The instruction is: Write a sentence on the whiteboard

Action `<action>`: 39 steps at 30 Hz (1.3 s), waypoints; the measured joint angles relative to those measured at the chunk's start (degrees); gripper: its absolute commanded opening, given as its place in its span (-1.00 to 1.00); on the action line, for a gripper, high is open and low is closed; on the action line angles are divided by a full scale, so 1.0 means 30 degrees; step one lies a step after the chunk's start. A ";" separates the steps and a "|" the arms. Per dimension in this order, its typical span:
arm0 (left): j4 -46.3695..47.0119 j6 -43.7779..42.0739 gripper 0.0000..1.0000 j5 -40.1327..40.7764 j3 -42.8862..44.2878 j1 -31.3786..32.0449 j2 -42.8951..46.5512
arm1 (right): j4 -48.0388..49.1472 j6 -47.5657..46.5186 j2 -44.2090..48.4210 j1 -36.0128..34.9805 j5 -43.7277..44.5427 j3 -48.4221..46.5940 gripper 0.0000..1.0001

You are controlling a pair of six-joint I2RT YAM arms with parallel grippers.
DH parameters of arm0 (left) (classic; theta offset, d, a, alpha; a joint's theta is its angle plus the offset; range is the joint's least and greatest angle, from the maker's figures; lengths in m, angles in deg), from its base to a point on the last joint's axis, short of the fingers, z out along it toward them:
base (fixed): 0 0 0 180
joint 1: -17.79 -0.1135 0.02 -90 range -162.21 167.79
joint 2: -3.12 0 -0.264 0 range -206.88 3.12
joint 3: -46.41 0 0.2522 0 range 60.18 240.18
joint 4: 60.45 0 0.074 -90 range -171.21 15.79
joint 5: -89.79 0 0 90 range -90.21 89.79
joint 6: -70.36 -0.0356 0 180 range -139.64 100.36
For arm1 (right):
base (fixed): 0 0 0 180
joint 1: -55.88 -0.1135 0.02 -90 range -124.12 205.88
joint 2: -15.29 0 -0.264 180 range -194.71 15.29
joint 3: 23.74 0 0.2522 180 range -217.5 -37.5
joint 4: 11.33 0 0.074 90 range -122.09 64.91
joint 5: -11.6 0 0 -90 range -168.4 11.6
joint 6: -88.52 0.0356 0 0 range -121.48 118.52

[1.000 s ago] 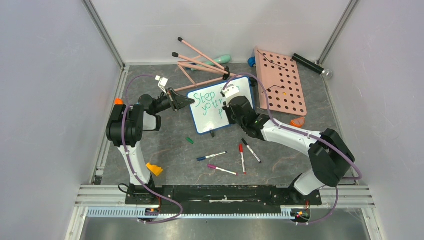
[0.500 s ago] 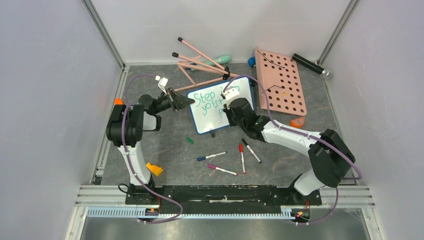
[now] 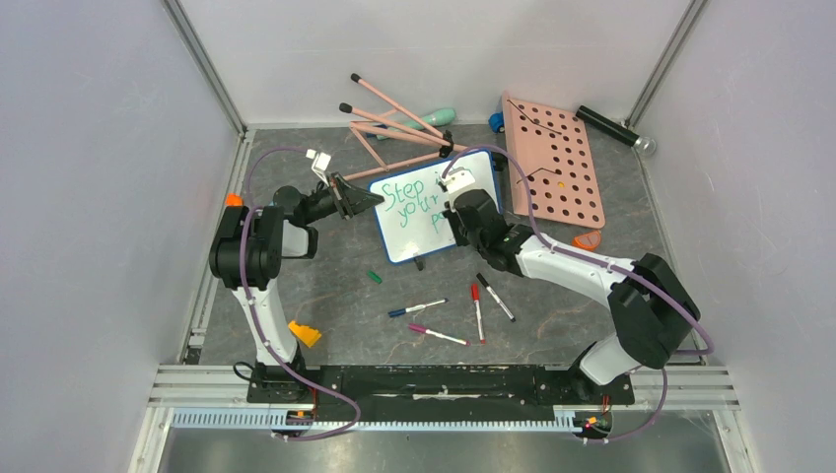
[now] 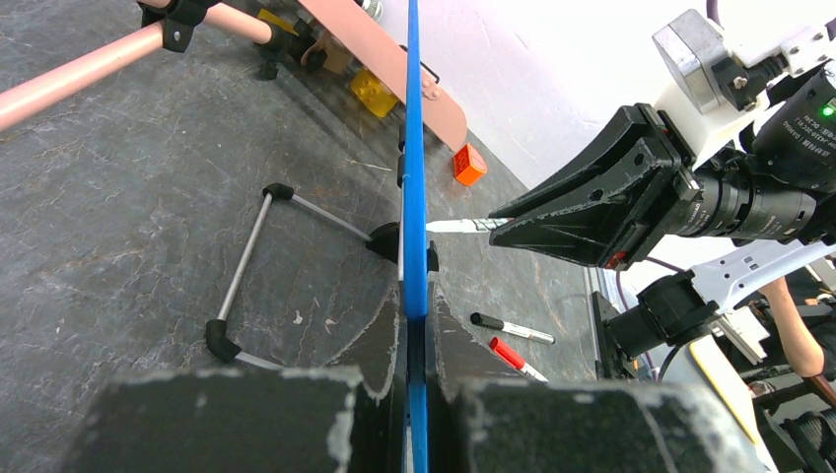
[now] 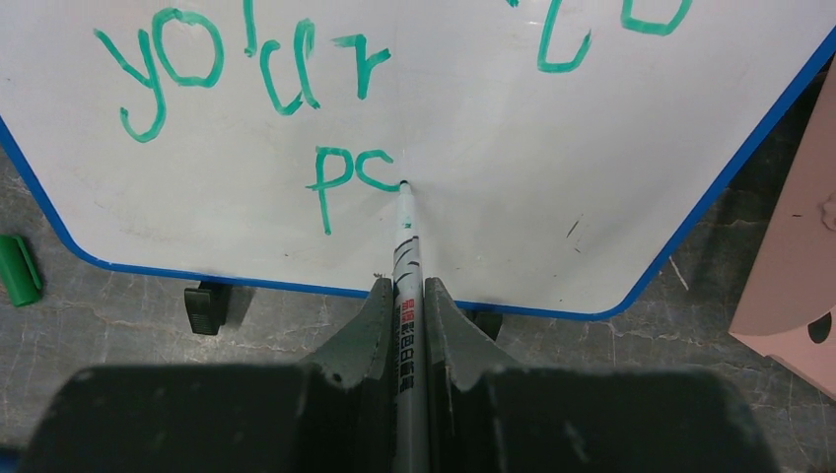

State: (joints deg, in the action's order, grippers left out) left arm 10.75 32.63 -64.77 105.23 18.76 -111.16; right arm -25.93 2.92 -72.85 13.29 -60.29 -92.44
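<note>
Firmly pinched in the right claw [image 5: 404, 296], a marker [image 5: 405, 241] points straight out between the closed fingers. Its tip touches the whiteboard [image 5: 513, 138] just after a green "pc". Dark printed characters run along the barrel, too small to read. Above that fragment the sentence [image 5: 256, 69] shows "your", and the line over it is cut off by the picture's edge. From overhead that top line starts with "Step", and the rest is hidden under the wrist.

The right arm reaches forward and leftward from its base, elbow bent, wrist over the board's lower right part. The left claw [image 4: 415, 320] is clamped on the board's blue frame at its left edge, with the forearm stretched rightward.

The board stands on black feet at the middle of the table [image 3: 335, 286], between the two claws. A green cap [image 5: 18, 268] lies near its lower left corner. Loose markers [image 3: 478, 305] lie nearer the bases, and a pink pegboard [image 3: 552, 172] lies to the right.
</note>
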 measured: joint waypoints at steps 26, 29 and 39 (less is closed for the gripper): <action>0.0000 0.0007 -0.96 -0.0007 0.0080 -0.0036 -0.0036 | 0.0546 -0.0146 0.0262 0.0233 -0.1377 -0.0051 -1.00; 0.0000 0.0007 -0.96 -0.0015 0.0117 -0.0036 -0.0058 | 0.0546 -0.0153 0.0991 0.0401 -0.1355 0.0459 -1.00; 0.0000 0.0117 -0.96 -0.0051 0.0240 -0.0036 -0.0160 | 0.0561 -0.0131 0.1399 0.1071 -0.1013 0.0612 -1.00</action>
State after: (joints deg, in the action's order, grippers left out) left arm 10.75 32.98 -64.92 105.95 18.65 -111.64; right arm -24.25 2.53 -68.65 16.50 -63.33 -90.60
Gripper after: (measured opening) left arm 0.059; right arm 0.122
